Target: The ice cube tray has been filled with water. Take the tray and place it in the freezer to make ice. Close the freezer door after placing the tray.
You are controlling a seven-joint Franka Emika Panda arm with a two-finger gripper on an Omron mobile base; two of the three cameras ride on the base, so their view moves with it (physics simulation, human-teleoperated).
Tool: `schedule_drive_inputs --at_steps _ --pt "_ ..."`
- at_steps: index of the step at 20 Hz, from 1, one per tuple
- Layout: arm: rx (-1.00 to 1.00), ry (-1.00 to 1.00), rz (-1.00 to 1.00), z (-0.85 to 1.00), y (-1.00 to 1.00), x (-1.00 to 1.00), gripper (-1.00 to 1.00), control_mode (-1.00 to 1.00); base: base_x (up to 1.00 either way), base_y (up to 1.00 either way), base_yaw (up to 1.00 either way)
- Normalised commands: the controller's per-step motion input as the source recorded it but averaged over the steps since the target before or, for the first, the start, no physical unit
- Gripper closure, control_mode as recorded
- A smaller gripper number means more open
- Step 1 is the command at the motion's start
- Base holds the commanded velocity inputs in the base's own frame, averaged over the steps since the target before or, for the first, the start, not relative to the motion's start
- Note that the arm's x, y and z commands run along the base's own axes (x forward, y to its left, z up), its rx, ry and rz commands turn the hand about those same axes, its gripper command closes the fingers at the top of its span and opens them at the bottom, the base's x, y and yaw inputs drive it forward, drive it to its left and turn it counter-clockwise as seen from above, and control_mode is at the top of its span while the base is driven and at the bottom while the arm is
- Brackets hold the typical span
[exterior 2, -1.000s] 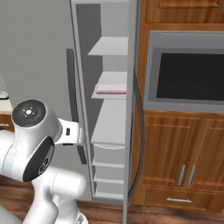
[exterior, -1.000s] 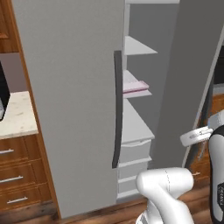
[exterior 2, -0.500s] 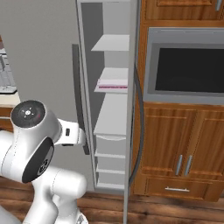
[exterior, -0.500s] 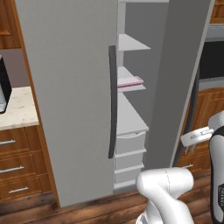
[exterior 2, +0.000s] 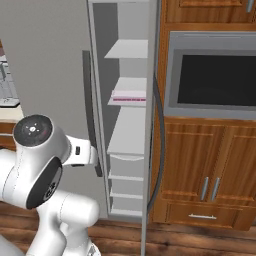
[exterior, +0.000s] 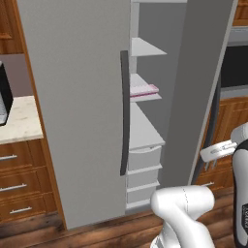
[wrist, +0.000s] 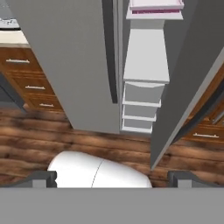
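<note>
- Far left there's a pale stone counter [exterior: 19, 128] with wooden drawers [exterior: 22, 186] under it.
- Next over is the wide plain fridge door [exterior: 72, 97], shut, with a straight dark handle [exterior: 124, 111] running down its right edge.
- Right beside that handle the freezer [exterior: 145, 131] stands open: white shelves stacked up top, white pull-out drawers [exterior: 144, 160] at the bottom.
- The ice cube tray [exterior: 144, 90] is lying flat on one of the middle shelves, a shelf above the drawers, with its magenta edge facing out. You can see it from the right base view too [exterior 2: 129, 96], and it sits at the very top of the hand view [wrist: 155, 5]. Nothing is touching it.
- The freezer door [exterior: 201, 72] is swung out wide on the right side of the compartment, pretty much edge-on to the cameras, with its dark curved handle [exterior: 213, 116] on the far side.
- Past the door, a built-in oven [exterior 2: 215, 75] with a dark window sits over a wooden cabinet [exterior 2: 205, 175].
- The gripper [wrist: 113, 179] has its fingertips [wrist: 41, 178] spread all the way apart with nothing between them. It's well back from the fridge, looking down over the wood floor [wrist: 65, 140] toward the freezer drawers.
</note>
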Motion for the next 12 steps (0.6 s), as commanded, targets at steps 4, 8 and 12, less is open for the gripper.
schedule_drive_inputs --at_steps 4,8,12 --pt "0.00 -0.03 0.00 -0.17 -0.25 0.00 -1.00 -1.00 0.00 0.00 0.00" --pt "0.00 -0.03 -0.05 -0.26 -0.44 0.00 -1.00 -1.00 0.00 0.00 0.00" --pt "0.00 -0.15 -0.01 -0.16 -0.55 0.02 -1.00 -1.00 0.00 0.00 0.00"
